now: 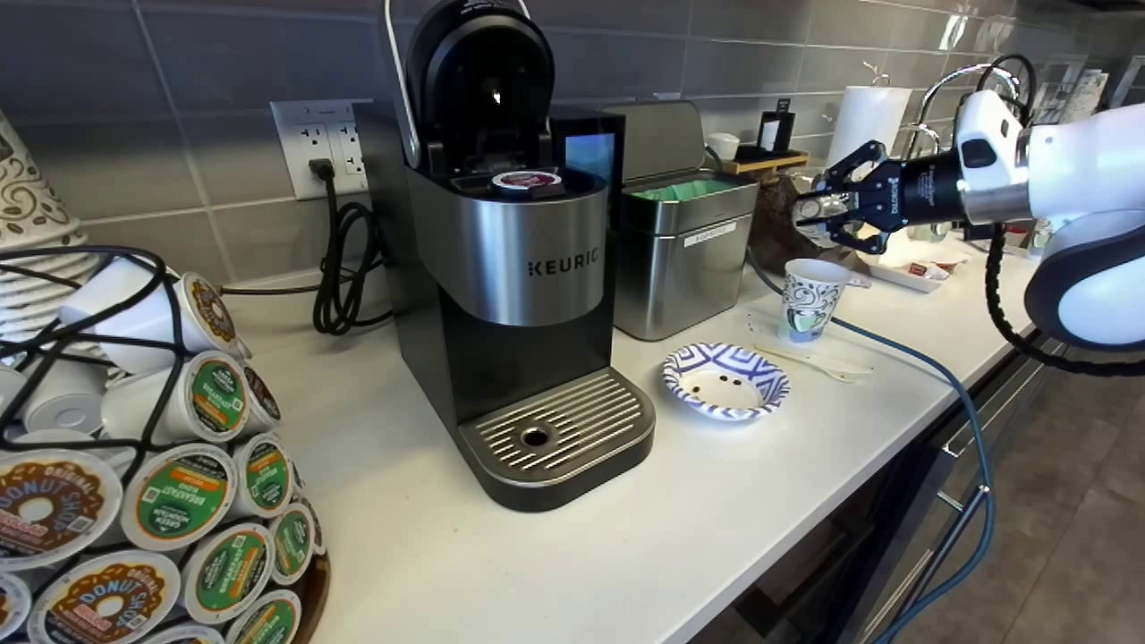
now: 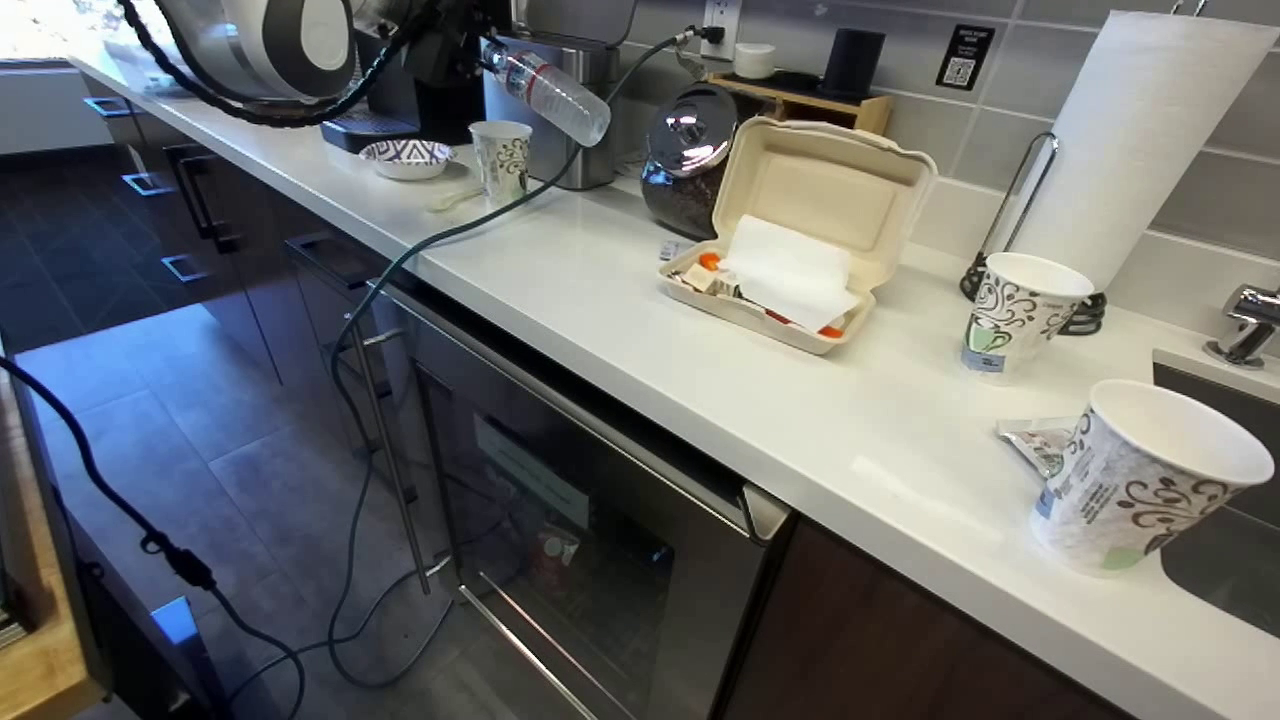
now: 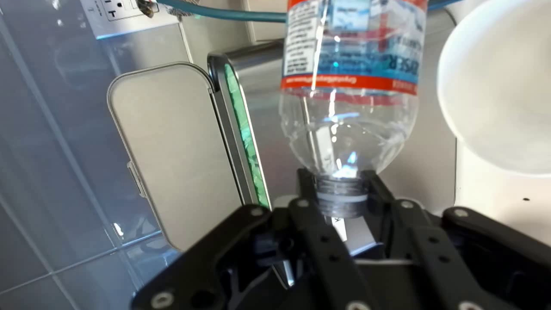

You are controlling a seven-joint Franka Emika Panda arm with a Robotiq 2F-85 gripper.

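Coffee pods [image 1: 182, 496]: heaped at the near edge of an exterior view, round lids outward, some printed Donut Shop, others Breakfast Blend.
Gripper [image 3: 342, 193]: clamped on the neck of the bottle [image 3: 349, 103], one finger to each side, in the air over the counter [image 1: 501, 572].
Bottle: clear plastic with a red, white and blue label; held off the counter near the steel container [image 1: 684, 282], its base pointing away from the gripper and tilted downward in an exterior view.
Paper cup [image 1: 809, 304]: upright on the counter, swirl-patterned, lower than the bottle in both exterior views.
Bowl [image 1: 767, 385]: blue and white, a few dark bits inside, between the paper cup and the coffee maker [image 1: 519, 259].
Coffee maker: marked Keurig, its top raised, a pod [image 1: 526, 181] sitting in the opening there.
Steel container: beside the coffee maker, lid back, something green inside.
Takeout box [image 2: 820, 180]: lid up, a white napkin [image 2: 785, 265] and orange pieces [image 2: 709, 260] in it.
Jar [image 2: 690, 150]: glass, dark contents, next to the takeout box.
Paper towel roll [image 2: 1140, 140]: upright, beyond the takeout box, near the sink [image 2: 1228, 565].
Blue cable [image 3: 241, 16]: passes behind the bottle in the wrist view.
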